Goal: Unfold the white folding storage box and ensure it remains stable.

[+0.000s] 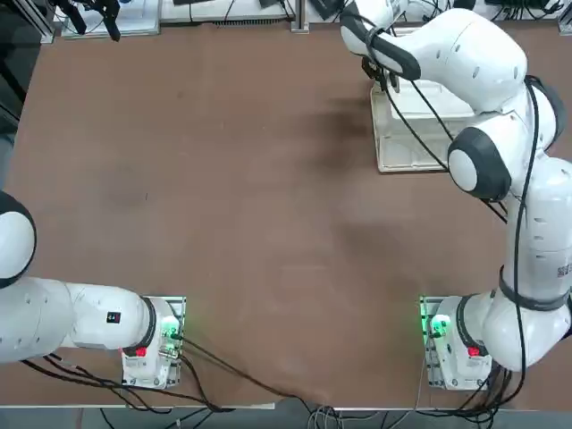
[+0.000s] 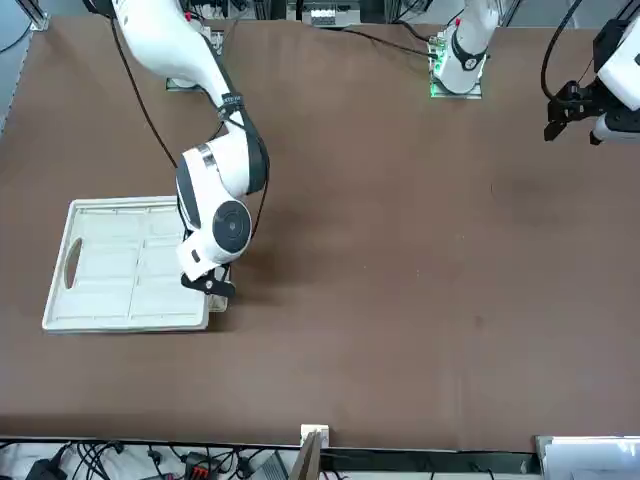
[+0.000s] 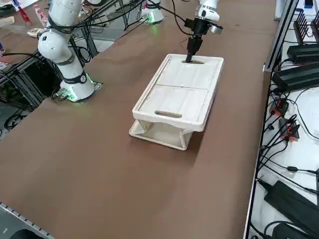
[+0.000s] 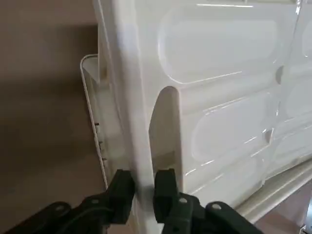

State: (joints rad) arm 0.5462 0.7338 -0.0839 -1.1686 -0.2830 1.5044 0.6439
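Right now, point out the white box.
The box sits on the table toward the robot's right side, seen in the side view, the right tool at its far handle edge.

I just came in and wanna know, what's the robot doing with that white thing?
The robot's right gripper has one finger on each side of the edge of a white folding storage box, by its oval handle hole. The box stands partly opened on the brown table, one part raised over the other. It isn't a full, deep box yet.

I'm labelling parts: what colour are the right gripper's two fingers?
Black, showing best in the right wrist view: both fingers.
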